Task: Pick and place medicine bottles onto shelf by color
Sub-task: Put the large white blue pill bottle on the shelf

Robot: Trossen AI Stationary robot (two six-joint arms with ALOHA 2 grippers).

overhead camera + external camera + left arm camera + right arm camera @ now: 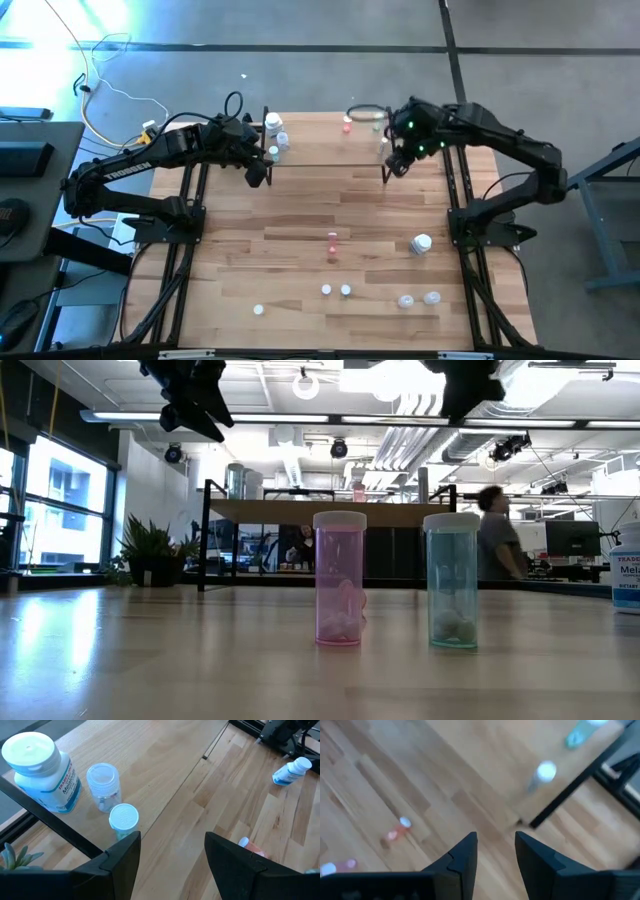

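Both grippers are empty: left gripper [172,852] half open, right gripper [495,851] narrowly parted. Pink bottle [332,244] lies well below the shelf [325,140]. Centre the jaws before closing.

large white bottle [41,772]: label "Melatonin", brand line partly legible | left arm [125,168]: white lettering "TROSSEN" | other markings: illegible

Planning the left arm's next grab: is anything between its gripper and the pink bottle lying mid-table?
Nothing visible. The left gripper, open and empty, hangs by the shelf; bare tabletop runs from below it to the pink bottle. Some other bottles are nearer the front edge, others on the shelf.
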